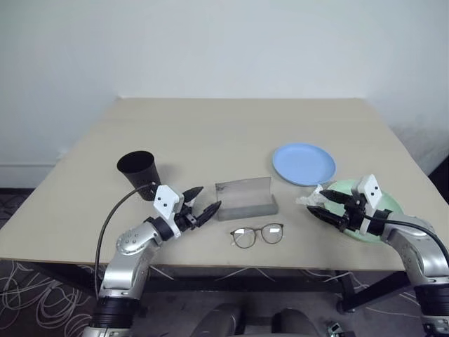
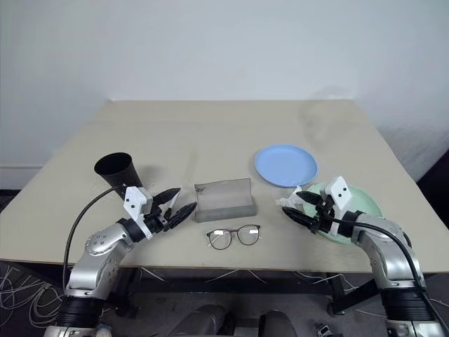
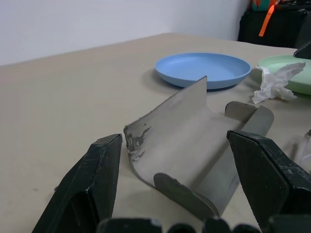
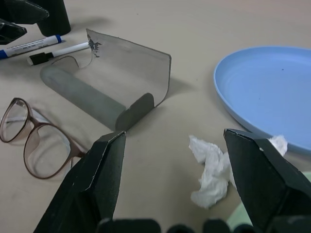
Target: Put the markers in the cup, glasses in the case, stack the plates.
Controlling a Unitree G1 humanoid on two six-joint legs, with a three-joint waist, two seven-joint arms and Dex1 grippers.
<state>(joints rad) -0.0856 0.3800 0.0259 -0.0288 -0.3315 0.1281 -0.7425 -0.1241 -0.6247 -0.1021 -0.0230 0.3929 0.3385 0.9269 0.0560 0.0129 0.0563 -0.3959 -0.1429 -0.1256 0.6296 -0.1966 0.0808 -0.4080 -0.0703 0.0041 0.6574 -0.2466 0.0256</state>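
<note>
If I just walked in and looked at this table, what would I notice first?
Probably the light blue plate, bright against the tan table, with the mint green plate just beside it near the right gripper. Next, the grey case standing open in the middle, with the glasses lying in front of it by the table's near edge. The black cup stands on the left, close to the open left gripper.

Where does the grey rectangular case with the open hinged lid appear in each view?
Left eye view: grey rectangular case at centre, behind the wire-framed glasses.
Right eye view: centre, left of the light blue round plate.
Left wrist view: between that gripper's fingers.
Right wrist view: beside the glasses.
Shared landmark: the blue plate.
</note>
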